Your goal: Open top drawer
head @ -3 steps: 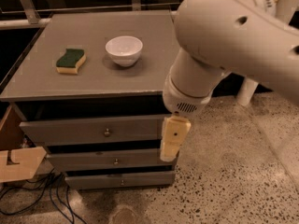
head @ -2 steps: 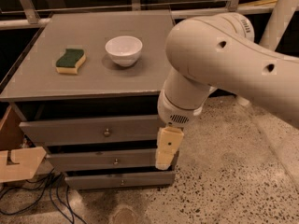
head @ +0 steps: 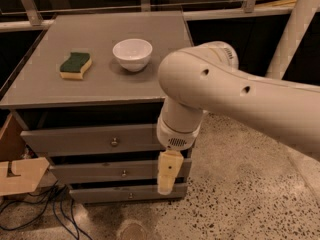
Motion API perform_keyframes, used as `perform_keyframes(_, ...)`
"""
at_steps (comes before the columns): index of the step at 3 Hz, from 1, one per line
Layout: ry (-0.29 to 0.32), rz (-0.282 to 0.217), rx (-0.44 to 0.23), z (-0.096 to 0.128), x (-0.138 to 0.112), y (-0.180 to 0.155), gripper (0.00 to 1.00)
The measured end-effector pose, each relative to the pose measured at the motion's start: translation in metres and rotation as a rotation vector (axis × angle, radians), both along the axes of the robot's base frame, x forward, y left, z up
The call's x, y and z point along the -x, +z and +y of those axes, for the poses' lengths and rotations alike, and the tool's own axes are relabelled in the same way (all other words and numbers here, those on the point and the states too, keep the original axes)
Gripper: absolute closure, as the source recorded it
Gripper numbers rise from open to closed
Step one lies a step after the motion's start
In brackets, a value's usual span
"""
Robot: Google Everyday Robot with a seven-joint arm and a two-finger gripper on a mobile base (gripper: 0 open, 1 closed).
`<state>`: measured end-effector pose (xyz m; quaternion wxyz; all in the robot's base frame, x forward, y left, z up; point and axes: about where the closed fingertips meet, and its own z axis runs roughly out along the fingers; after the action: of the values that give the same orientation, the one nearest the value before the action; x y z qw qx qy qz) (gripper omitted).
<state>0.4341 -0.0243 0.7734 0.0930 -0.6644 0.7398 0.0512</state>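
Observation:
The top drawer [head: 75,141] is the tallest grey front of the cabinet, with a small round metal knob [head: 114,142] at its centre. Its front sits in line with the two slimmer drawers below it. My gripper [head: 165,184] hangs downward from the big white arm, in front of the right end of the drawer fronts. It is to the right of the knob and lower, at the height of the middle drawer [head: 100,173]. It holds nothing that I can see.
On the grey cabinet top [head: 45,84] lie a green-and-yellow sponge [head: 75,65] and a white bowl [head: 132,54]. A cardboard piece [head: 17,175] and black cables [head: 45,209] are at the lower left. Speckled floor [head: 250,194] lies to the right.
The arm and gripper have moved left, from beside the cabinet's right edge to in front of the right end of the drawer fronts. The drawers have not moved.

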Motion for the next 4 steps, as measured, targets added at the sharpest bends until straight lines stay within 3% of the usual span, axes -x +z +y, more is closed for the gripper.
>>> perform_keyframes(1,-0.006,0.034,0.019,0.010,-0.020,-0.049,0.00)
perform_keyframes(2,-0.006,0.034,0.019,0.010,-0.020,-0.049,0.00)
perform_keyframes(3,-0.102,0.008,-0.001,0.007,-0.048,-0.066,0.00)
perform_keyframes(4,-0.154,-0.027,-0.009,0.003,-0.071,-0.070,0.00)
